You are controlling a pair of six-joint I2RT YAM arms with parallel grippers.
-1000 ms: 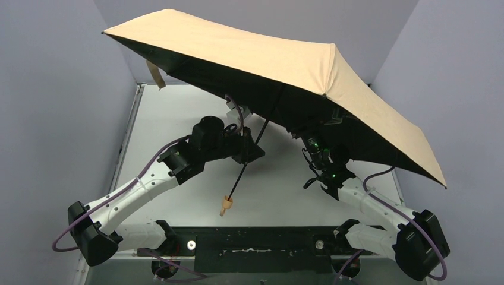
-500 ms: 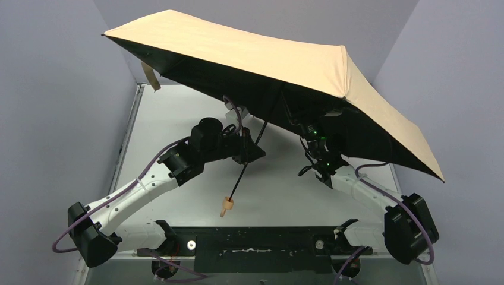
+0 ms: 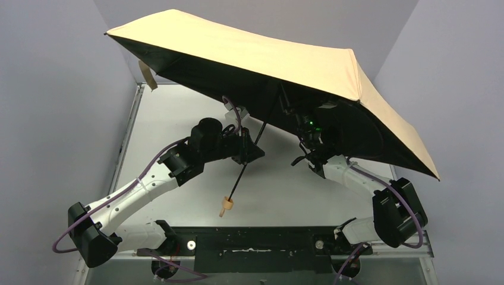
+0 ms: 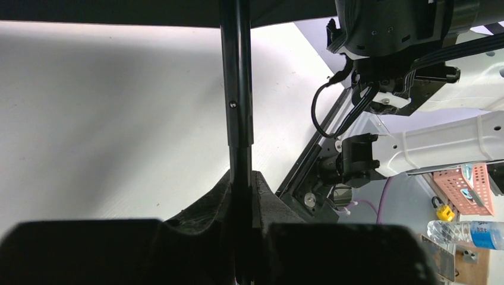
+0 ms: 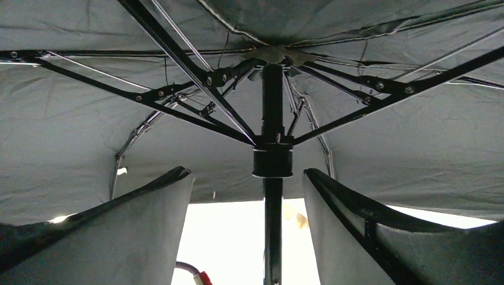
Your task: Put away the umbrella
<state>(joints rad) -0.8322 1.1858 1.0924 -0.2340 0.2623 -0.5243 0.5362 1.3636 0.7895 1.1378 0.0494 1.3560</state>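
Note:
The umbrella (image 3: 249, 53) is open, its tan canopy spread above both arms and tilted down to the right. Its thin black shaft (image 3: 241, 172) slants down to a small tan handle (image 3: 225, 206). My left gripper (image 3: 248, 149) is shut on the shaft (image 4: 236, 89) partway along it, both pads pressed against it (image 4: 241, 175). My right gripper (image 5: 246, 172) is under the canopy, open, one finger on each side of the shaft and apart from it. Its tips are level with the black runner (image 5: 273, 161), where the ribs meet. A tan strap (image 3: 145, 74) hangs from the canopy's left edge.
Grey walls close in the white table (image 3: 178, 119) on the left, back and right. The canopy's right tip (image 3: 437, 175) reaches close to the right wall. Off the table, the left wrist view shows a pink basket (image 4: 469, 187) and a water bottle (image 4: 469, 233).
My right arm has swung inward and further up under the canopy, towards the shaft. The canopy's right peak has shifted to the right. The left arm and the handle have not moved.

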